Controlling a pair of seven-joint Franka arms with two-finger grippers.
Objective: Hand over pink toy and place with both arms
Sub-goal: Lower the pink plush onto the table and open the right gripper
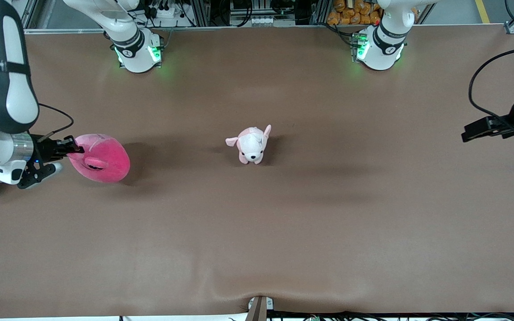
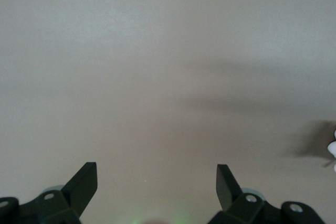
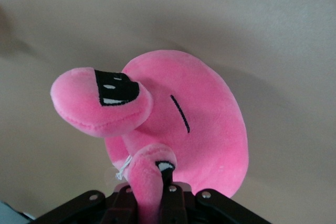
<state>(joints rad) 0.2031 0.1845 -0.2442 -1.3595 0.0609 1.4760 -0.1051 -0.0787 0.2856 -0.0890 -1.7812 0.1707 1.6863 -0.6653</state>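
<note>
The pink toy is a hot-pink round plush with two eye stalks. It hangs over the table toward the right arm's end. My right gripper is shut on one of its stalks. In the right wrist view the toy's body fills the middle, and the pinched stalk runs down between the black fingers of the right gripper. My left gripper waits over the left arm's end of the table. It is open, and the left wrist view shows only bare table between the fingers of the left gripper.
A small pale pink-and-white puppy plush stands near the middle of the brown table. The two arm bases stand along the edge farthest from the front camera.
</note>
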